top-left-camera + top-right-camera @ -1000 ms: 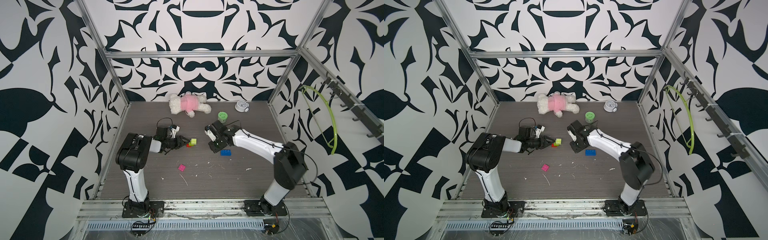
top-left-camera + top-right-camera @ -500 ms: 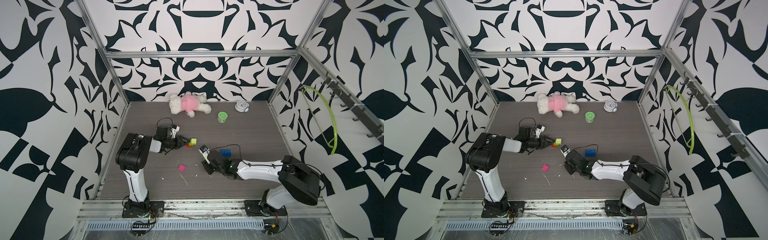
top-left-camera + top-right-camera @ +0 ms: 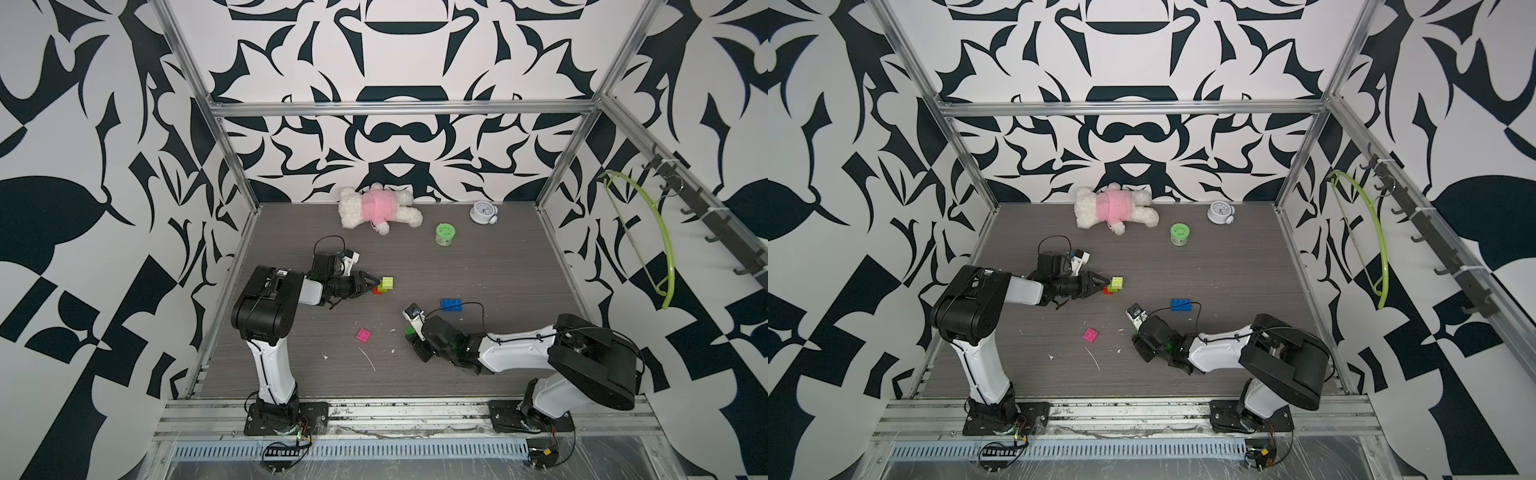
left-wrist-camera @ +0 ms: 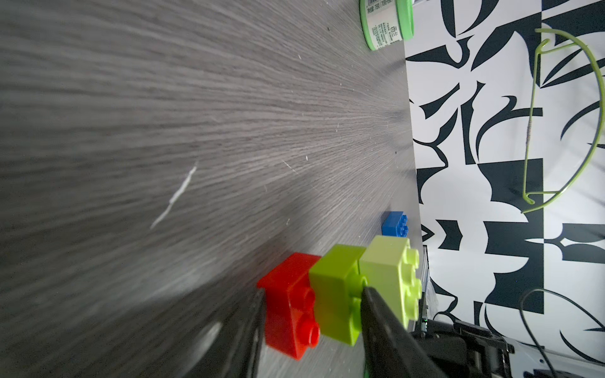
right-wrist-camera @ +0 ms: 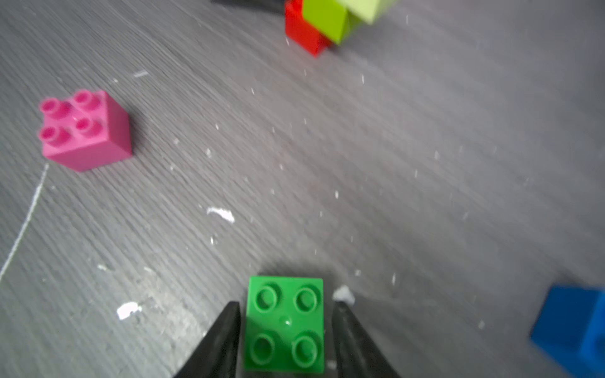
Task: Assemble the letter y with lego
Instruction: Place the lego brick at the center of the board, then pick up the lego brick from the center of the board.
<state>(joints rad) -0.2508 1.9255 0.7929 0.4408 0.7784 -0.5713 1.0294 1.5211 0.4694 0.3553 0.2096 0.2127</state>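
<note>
Right pincer has set down the green brick, jaws parted astride it, just letting go; left pincer clamps the brick stack.

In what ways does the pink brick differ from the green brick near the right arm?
The pink brick is magenta; the green brick is mid green. The pink brick stands alone on the table; the green brick lies between the fingers of the right pincer. Both are square, four studs up.
</note>
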